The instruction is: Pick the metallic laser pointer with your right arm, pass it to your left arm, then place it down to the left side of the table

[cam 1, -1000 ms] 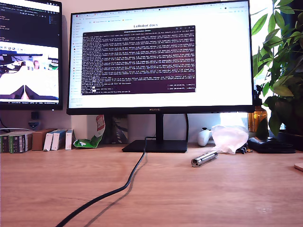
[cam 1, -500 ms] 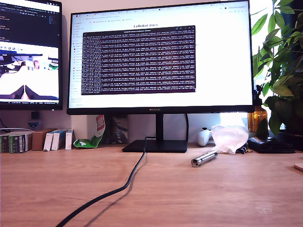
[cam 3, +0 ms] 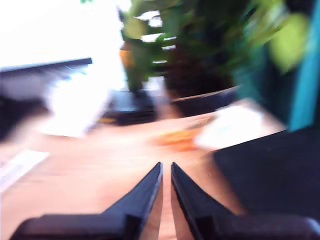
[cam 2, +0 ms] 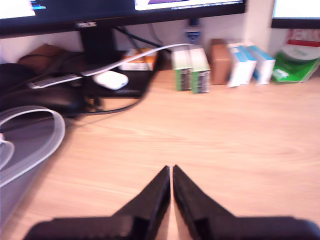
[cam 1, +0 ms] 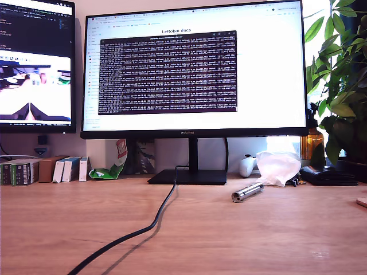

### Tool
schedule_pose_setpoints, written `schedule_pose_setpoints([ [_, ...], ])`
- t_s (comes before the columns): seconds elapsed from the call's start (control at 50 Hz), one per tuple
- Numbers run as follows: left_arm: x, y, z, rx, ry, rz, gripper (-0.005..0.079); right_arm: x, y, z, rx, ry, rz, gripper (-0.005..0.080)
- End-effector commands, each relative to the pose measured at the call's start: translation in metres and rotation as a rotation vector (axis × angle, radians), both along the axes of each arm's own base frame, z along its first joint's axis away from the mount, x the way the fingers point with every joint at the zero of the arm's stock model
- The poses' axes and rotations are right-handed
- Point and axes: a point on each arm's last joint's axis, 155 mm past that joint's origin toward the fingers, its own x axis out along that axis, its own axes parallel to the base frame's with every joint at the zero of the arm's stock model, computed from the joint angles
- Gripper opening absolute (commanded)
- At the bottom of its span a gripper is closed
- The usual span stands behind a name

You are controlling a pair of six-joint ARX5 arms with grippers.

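On the table (cam 1: 69,229), toward the exterior view's right, the metallic laser pointer (cam 1: 247,192) is left lying flat, just beside a white plastic bag (cam 1: 277,167), untouched. Nothing is held by my first gripper (cam 2: 171,172) or my second gripper (cam 3: 166,169); both pairs of jaws are nearly closed, since no reach has been made yet.

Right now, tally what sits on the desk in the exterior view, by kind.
Monitors: 2
Metallic laser pointer: 1
Black cable: 1
Plastic bag: 1
Potted plant: 1
Small boxes: about 5
Total: about 11
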Motion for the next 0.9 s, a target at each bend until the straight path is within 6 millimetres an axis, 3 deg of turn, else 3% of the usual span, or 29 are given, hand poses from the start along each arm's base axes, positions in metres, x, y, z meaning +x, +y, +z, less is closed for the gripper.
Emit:
schedule_pose_setpoints([
  [0.0,0.001,-0.008,-0.013,-0.061,0.014,-0.029,-0.0022,0.001,0.009,-0.002,0.09,-0.013,0.035,0.0053],
  [0.16,0.005,-0.028,-0.001,-0.211,-0.04,-0.108,-0.0022,0.004,0.032,0.012,0.324,-0.071,0.129,0.0052],
  [0.28,0.006,-0.055,0.033,-0.245,-0.149,-0.262,-0.0022,0.0,0.061,0.036,0.388,-0.126,0.293,0.0048],
  [0.38,0.001,-0.072,0.066,-0.241,-0.252,-0.372,-0.0022,-0.008,0.082,0.062,0.405,-0.161,0.416,-0.0013],
  [0.64,-0.017,-0.099,0.121,-0.174,-0.345,-0.543,-0.0022,-0.029,0.109,0.123,0.36,-0.222,0.596,-0.0013],
  [0.88,-0.019,-0.127,0.142,-0.025,-0.29,-0.729,-0.0022,-0.022,0.137,0.138,0.148,-0.099,0.78,-0.0013],
])
